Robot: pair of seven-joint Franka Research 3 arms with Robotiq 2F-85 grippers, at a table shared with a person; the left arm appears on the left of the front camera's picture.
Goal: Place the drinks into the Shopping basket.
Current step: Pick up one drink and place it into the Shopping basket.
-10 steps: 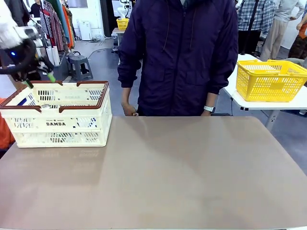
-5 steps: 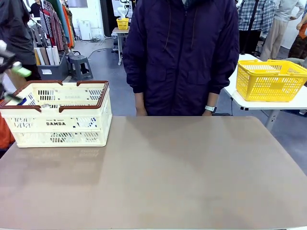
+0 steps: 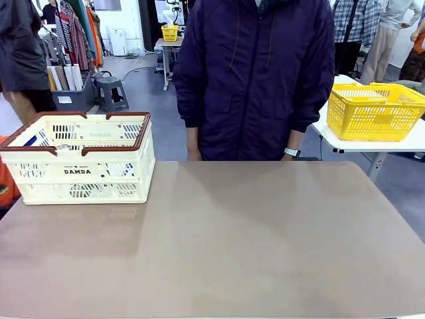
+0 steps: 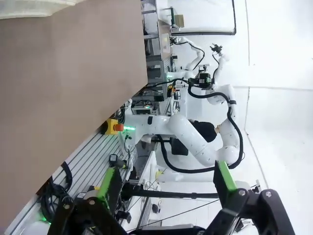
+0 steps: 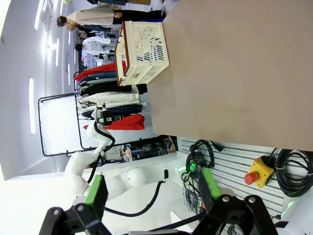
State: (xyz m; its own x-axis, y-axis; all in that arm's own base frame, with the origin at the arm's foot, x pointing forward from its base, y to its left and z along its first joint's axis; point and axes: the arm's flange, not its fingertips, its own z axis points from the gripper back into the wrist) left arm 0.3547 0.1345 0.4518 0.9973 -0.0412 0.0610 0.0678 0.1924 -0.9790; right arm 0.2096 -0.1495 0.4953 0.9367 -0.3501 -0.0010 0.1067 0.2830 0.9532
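Front view first: one Shopping basket [image 3: 80, 159] sits on the left part of the table [image 3: 219, 246], near the far edge. It is cream-white with a brown rim and the word DAMDA on its side. Inside it, at the left end, a silver can top [image 3: 63, 146] and a bit of blue [image 3: 30, 141] peek out — the drinks are mostly hidden by the wall, so I cannot count them. One person in a dark jacket [image 3: 259, 73] stands at the far side of the table, with a watch [image 3: 291, 152] on one wrist. One yellow basket [image 3: 373, 111] sits on another table to the right. Other people stand farther back. The right wrist view shows the same cream basket [image 5: 143, 53] turned sideways, far off on the brown table top [image 5: 244, 68], plus a rack of clothes [image 5: 110, 105] beside it. The right gripper [image 5: 151, 193] has its two green pads wide apart and holds nothing. A red button [image 5: 252, 177] shows near the table's edge. The left wrist view looks along the table edge [image 4: 68, 93] at the robot's white arm [image 4: 195, 142] — the left gripper [image 4: 166, 188] has its two green pads spread wide too, with nothing between them.
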